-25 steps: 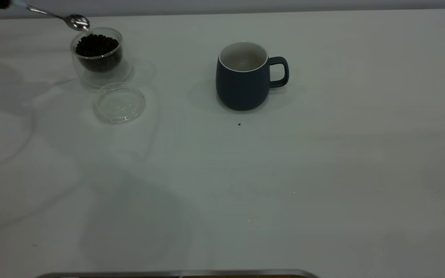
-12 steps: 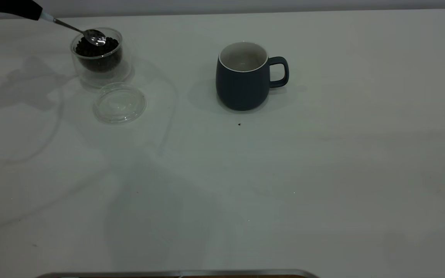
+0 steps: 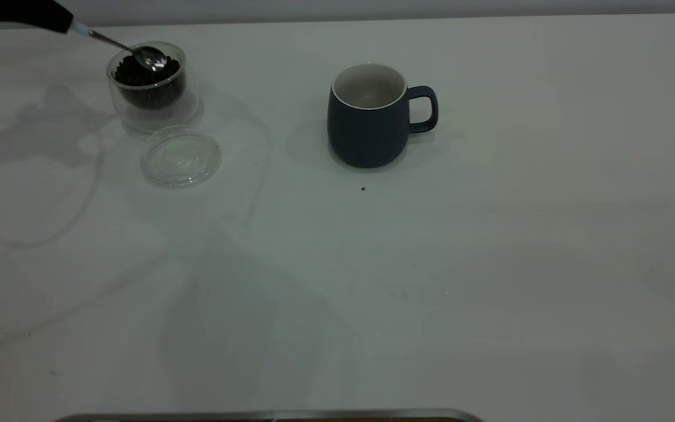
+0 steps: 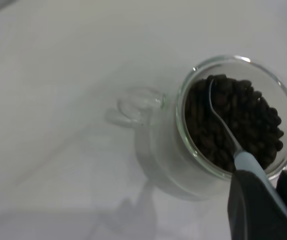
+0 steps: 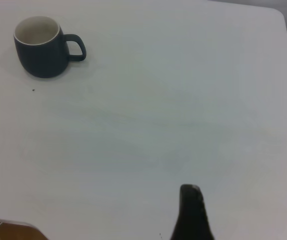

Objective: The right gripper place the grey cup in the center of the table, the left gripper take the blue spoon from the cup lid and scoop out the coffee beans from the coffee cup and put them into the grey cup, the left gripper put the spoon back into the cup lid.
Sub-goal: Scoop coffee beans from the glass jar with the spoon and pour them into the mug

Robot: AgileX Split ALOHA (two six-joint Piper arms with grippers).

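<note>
1. My left gripper [image 3: 50,17], at the far left corner of the table [image 3: 490,264], was clenched on the pale handle of the blue spoon [image 3: 138,54]; the wrist view showed the fingers closed around it.
2. The spoon's bowl lay on the coffee beans [image 4: 233,120] inside the coffee cup [image 3: 151,88], so I judged the scooping step was in hand.
3. Next I would need to dip under the beans, lift level and carry right to the grey cup [image 3: 370,117], which stood upright near the table's centre and looked empty.
4. The cup lid [image 3: 181,156] lay just beside the coffee cup on its near side, bare and awaiting the spoon.
5. Open white tabletop separated the two cups, well apart; the far edge was close behind the glass.
6. My right gripper [image 5: 191,210] hung over the near right of the table; whether it was open or closed I could not tell.
</note>
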